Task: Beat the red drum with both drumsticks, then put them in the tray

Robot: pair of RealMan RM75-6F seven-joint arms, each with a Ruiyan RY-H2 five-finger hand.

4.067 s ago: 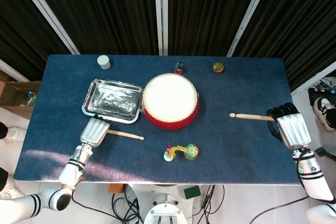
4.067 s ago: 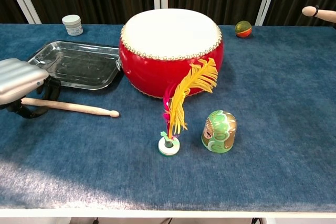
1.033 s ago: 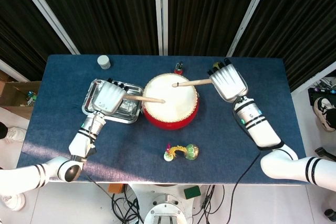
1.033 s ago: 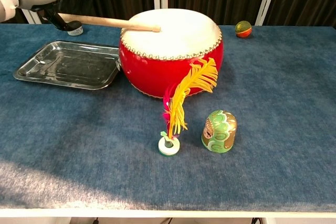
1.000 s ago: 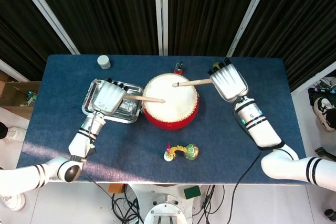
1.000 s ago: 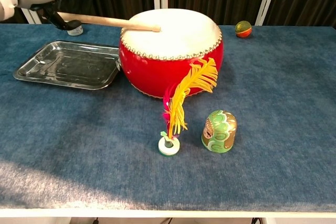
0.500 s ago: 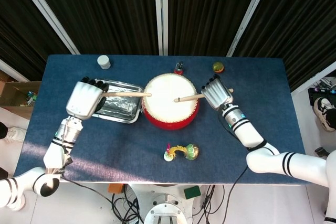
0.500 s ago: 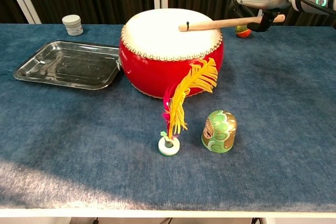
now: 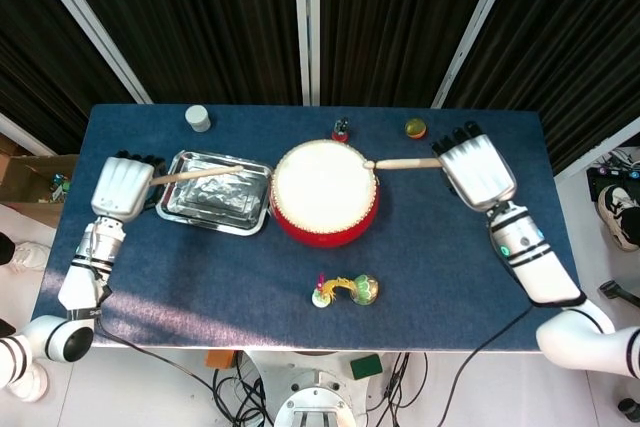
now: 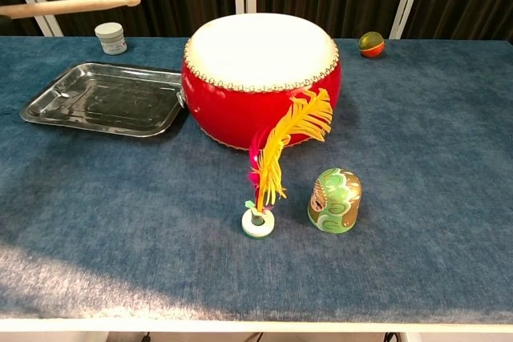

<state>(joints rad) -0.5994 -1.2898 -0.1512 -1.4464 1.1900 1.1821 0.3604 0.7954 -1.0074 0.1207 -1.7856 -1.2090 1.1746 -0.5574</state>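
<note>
Feathered shuttlecock (image 10: 272, 167) and painted egg-shaped doll (image 10: 335, 200) stand nearest in the chest view, low centre, on the blue worktop (image 10: 417, 158). Behind them sits one red drum (image 9: 325, 192), mid-frame, with one metal tray (image 9: 214, 191) just left of it. Only the head view shows both hands: the left hand (image 9: 123, 187) grips one drumstick (image 9: 193, 174) over the tray, the right hand (image 9: 478, 171) grips the other drumstick (image 9: 402, 163), tip at the drum's upper-right rim. Farthest: one jar (image 9: 198, 118), one ball (image 9: 416, 128).

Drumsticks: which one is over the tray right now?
The left hand's drumstick: its tip hangs over the tray. The right hand's drumstick points at the drum rim.
</note>
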